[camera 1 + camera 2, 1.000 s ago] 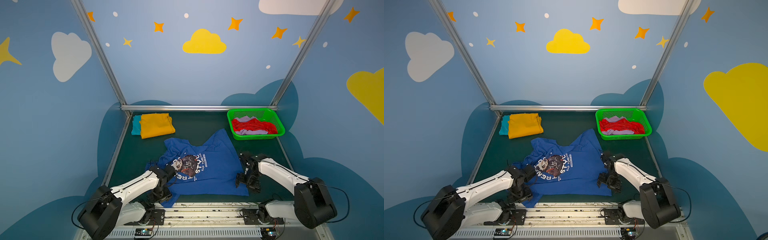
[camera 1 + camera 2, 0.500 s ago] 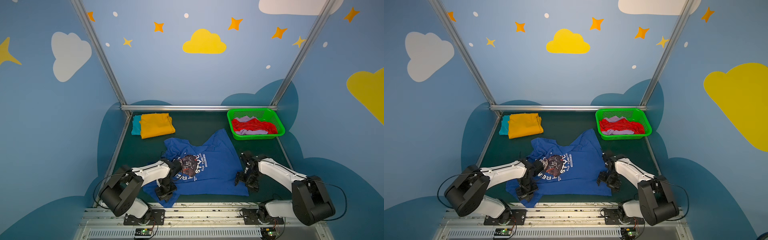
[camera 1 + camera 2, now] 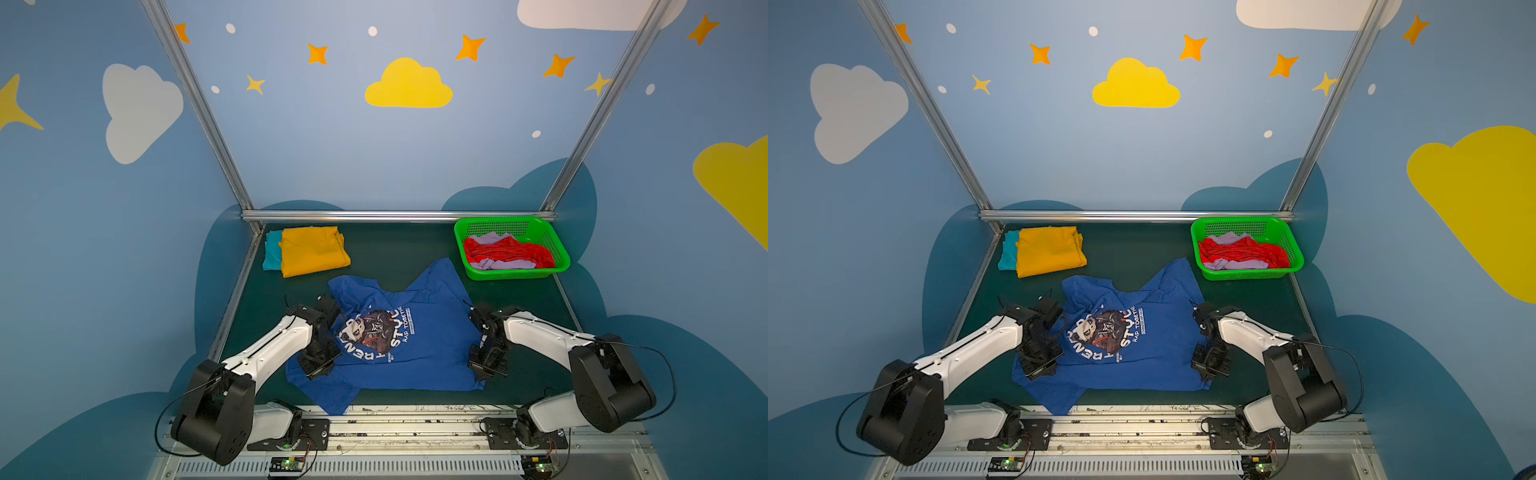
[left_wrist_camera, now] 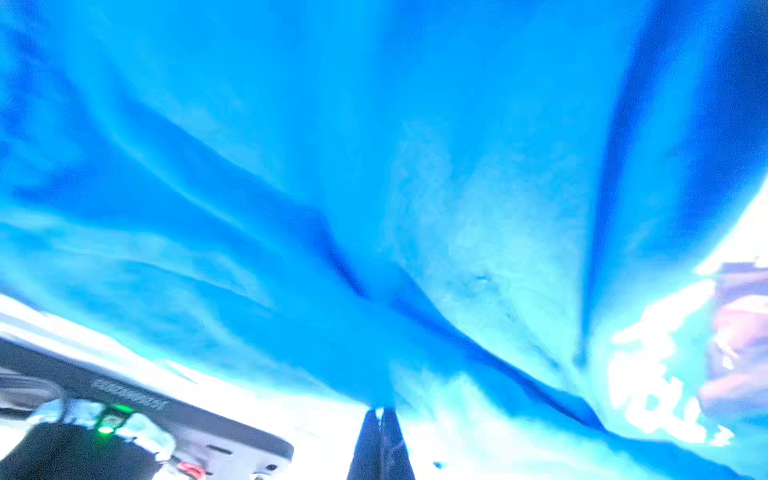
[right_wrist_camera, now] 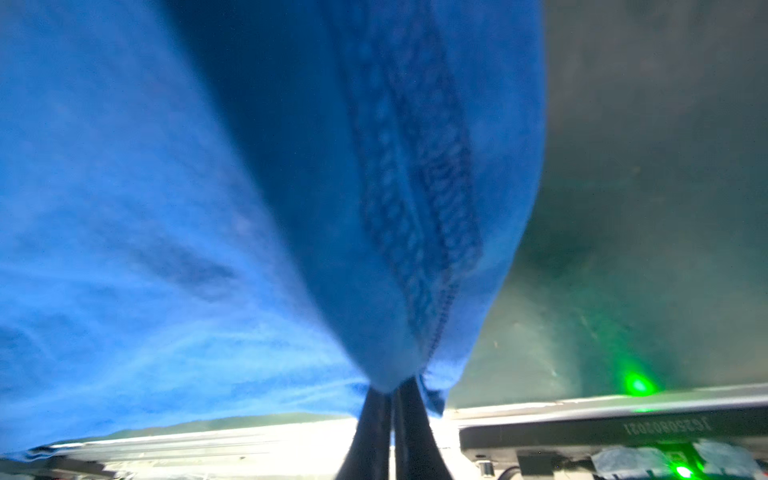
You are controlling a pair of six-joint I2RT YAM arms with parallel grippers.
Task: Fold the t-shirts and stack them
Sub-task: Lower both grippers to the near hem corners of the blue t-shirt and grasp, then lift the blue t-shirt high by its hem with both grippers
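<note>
A royal blue t-shirt [image 3: 419, 353] [image 3: 1154, 361] with a panda print lies spread on the dark green mat, one sleeve hanging over the front edge. My left gripper [image 3: 318, 366] [image 3: 1038, 368] is shut on its left side, and the left wrist view shows the jaws [image 4: 380, 412] pinched together on bunched blue cloth [image 4: 291, 174]. My right gripper [image 3: 484, 368] [image 3: 1209, 368] is shut on the shirt's right hem; the stitched hem [image 5: 419, 216] runs into the closed jaws [image 5: 392, 392]. A folded mustard yellow tee [image 3: 313, 251] lies on a teal one [image 3: 271, 255] at the back left.
A bright green mesh basket [image 3: 515, 274] [image 3: 1250, 274] at the back right holds a red tee [image 3: 509, 251] and a lilac tee [image 3: 490, 239]. A metal rail [image 3: 415, 419] runs along the front edge. Blue walls close in the sides and back.
Both grippers have shut on the blue shirt's edges, the left one first. The left arm's elbow has swung while its gripper stayed by the shirt's left side.
</note>
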